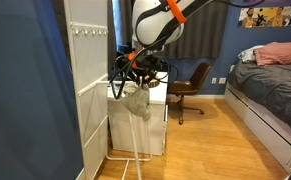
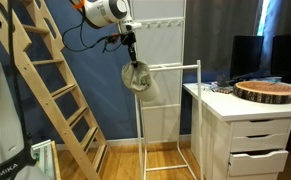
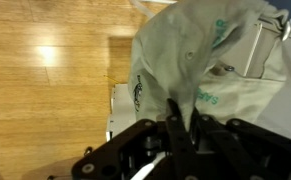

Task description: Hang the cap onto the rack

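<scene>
Gripper [image 3: 178,118] clenched on cap [image 3: 190,50], fabric sagging below it. Cap hangs at rack [image 2: 170,66] top corner; touching or just beside, cannot tell. Step: hooking on. Next, likely: lower cap over corner, then release.

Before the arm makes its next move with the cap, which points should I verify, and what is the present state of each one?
1. The gripper holds the cap: ok, the fabric hangs from it.
2. The cap is off the floor: ok, it hangs in the air in both exterior views.
3. The rack stands upright: ok.
4. The cap is at the rack's top corner: ok.
5. The cap is already hooked over the rack: cannot tell, the fabric hides the contact.
</scene>
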Controlling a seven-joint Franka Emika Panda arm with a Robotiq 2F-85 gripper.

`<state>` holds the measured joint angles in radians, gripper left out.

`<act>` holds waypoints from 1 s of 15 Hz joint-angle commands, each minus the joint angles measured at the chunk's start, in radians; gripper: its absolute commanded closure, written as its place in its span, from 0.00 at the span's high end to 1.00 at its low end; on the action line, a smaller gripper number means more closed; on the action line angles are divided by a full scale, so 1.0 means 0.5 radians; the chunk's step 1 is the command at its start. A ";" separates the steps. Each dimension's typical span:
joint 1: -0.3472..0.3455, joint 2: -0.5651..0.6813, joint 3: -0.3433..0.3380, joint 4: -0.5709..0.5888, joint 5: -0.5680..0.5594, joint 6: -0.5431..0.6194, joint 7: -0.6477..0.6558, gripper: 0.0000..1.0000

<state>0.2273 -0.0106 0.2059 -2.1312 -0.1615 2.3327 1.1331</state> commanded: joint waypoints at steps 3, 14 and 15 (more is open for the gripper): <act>-0.012 -0.005 0.011 0.001 0.001 -0.004 -0.002 0.10; -0.015 0.028 0.016 0.213 0.058 0.001 0.601 0.03; -0.017 0.032 0.016 0.221 -0.002 -0.010 0.740 0.03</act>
<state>0.2261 -0.0112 0.2094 -2.0569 -0.1299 2.3472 1.3423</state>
